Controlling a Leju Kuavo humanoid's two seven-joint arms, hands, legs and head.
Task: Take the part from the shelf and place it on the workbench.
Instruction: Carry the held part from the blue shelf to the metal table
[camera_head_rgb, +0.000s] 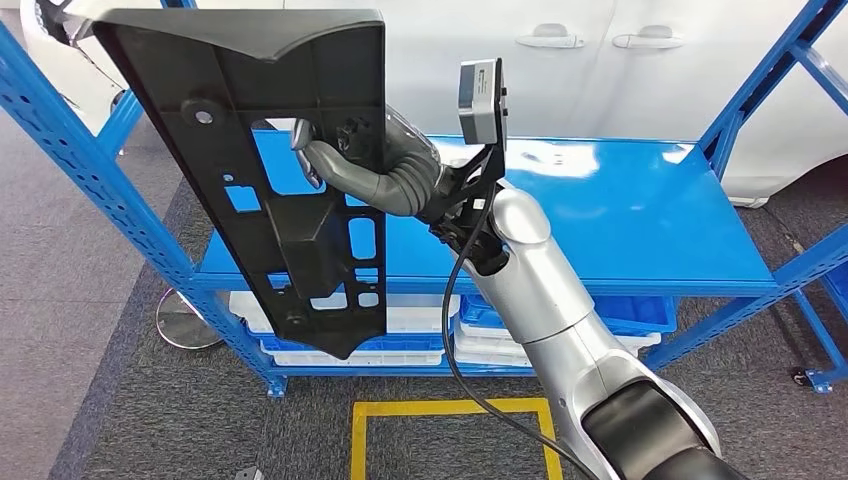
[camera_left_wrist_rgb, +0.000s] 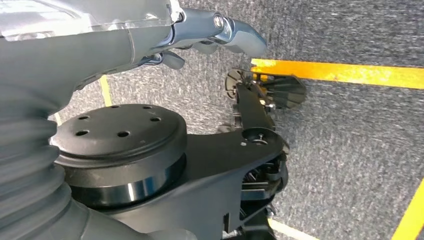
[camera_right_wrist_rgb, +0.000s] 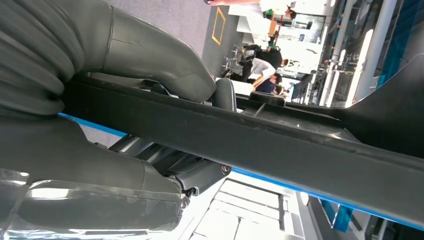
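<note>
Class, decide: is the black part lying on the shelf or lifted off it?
Lifted off: the right hand holds the black part upright above the blue shelf.

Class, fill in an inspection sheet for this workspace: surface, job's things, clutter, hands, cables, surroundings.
Surface: blue shelf board glossy, bare where visible.
Job's things: black plastic part held up in front of the shelf, long axis near upright.
Clutter: white and blue bins on the lower level.
Hands: right hand grips the part through an opening; left hand hangs over the floor, holding nothing.
Cables: black cable hangs beside the right arm.
Surroundings: white car behind; yellow floor tape.
</note>
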